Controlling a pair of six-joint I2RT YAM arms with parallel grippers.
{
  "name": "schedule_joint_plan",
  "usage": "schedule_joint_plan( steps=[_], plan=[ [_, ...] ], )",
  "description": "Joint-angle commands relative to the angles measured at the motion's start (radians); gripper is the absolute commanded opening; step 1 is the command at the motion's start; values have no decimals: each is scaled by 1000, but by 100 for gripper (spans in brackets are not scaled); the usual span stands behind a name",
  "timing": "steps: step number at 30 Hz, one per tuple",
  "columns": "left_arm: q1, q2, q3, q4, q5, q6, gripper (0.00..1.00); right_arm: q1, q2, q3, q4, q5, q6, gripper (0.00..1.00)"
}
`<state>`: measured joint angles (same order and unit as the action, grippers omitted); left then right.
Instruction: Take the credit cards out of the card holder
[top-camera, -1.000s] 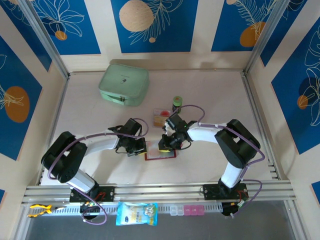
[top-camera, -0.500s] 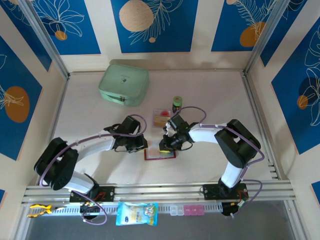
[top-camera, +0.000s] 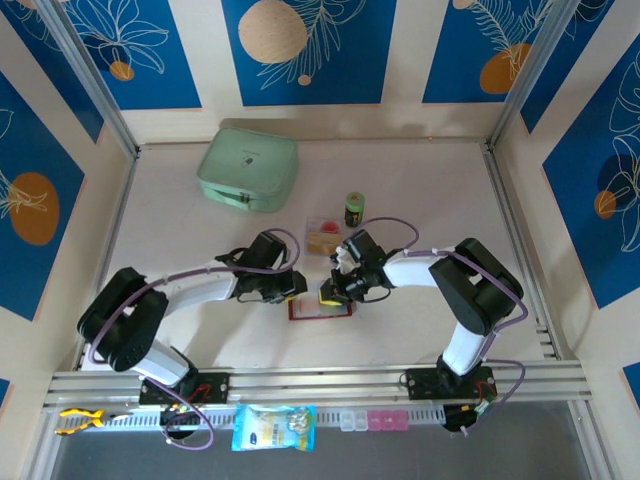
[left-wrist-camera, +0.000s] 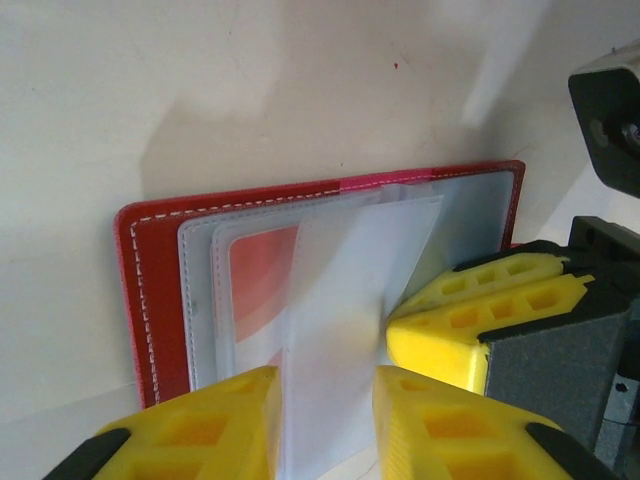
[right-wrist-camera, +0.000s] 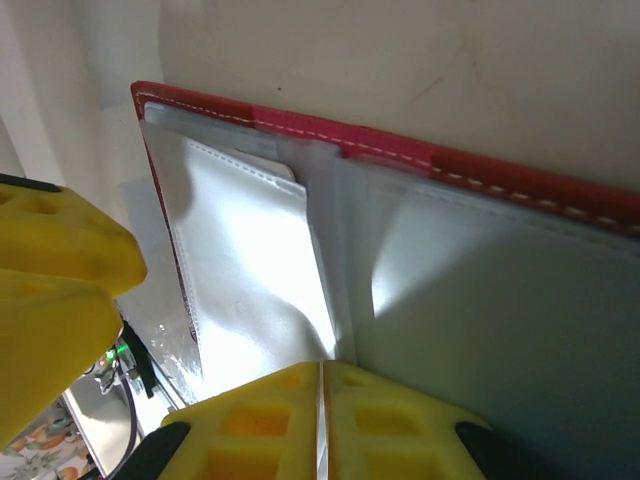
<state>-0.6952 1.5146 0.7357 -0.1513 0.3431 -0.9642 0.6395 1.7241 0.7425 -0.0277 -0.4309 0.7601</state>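
Dark-red card holder (top-camera: 320, 309) lies open on the worktop (top-camera: 430, 180); left gripper (left-wrist-camera: 326, 420) jaws apart around a clear sleeve (left-wrist-camera: 345, 300), right gripper (right-wrist-camera: 322, 410) jaws pressed together

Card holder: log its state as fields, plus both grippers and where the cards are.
card holder: lying open, inside facing up
left gripper: open, a clear sleeve standing between its fingers
right gripper: shut on a sleeve edge
card inside: reddish, in a sleeve
cards out: none seen
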Motion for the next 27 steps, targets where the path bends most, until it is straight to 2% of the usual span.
schedule_joint_plan(
  steps=[1,19,27],
  plan=[
    [-13,20,2,31,26,-14,29,-9,11,-27,4,-29,12,11],
    [-19,60,-4,38,35,-28,30,-23,16,-52,51,-59,25,10],
    [-21,55,-12,75,49,-45,21,-21,15,-55,63,-65,28,10]
  ],
)
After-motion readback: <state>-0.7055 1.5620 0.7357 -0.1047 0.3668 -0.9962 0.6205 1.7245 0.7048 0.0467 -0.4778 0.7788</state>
